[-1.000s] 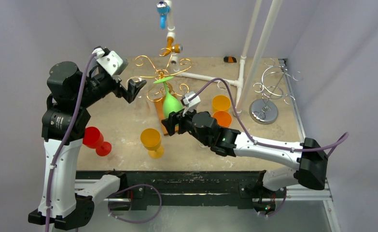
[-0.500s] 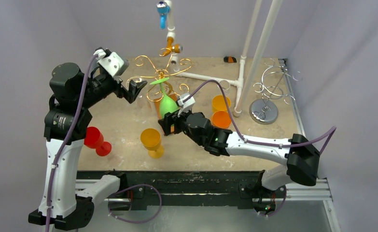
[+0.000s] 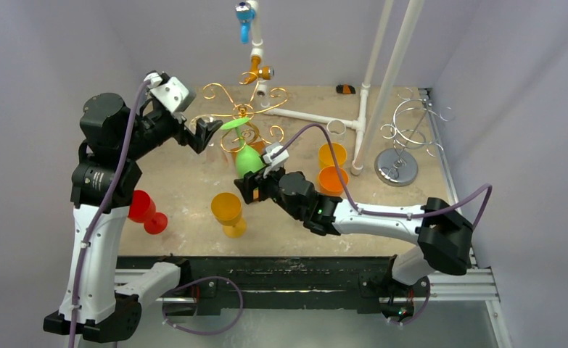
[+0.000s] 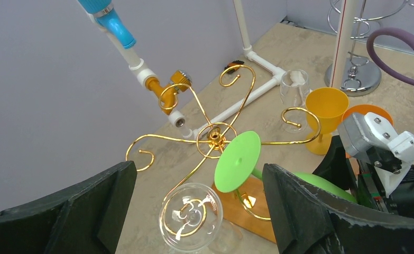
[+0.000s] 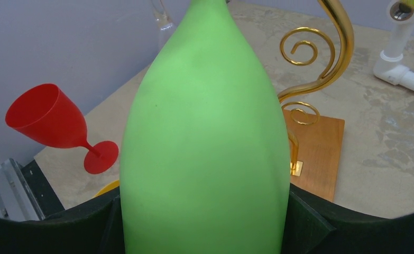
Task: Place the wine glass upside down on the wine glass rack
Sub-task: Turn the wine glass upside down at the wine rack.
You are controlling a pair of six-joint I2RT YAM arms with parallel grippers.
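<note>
Currently | item: green plastic wine glass [image 3: 248,158], inverted, tilted, bowl at 6 o'clock of gold wire rack [image 4: 213,136] hub, foot beside hub | right gripper [image 3: 253,185]: clamped around bowl | left gripper [image 3: 201,134]: jaws apart, empty | handling: likely light, stiff, smooth; grip bowl's widest part.

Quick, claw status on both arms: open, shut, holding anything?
Left claw: open, holding nothing.
Right claw: closed on the bowl of the green wine glass.
</note>
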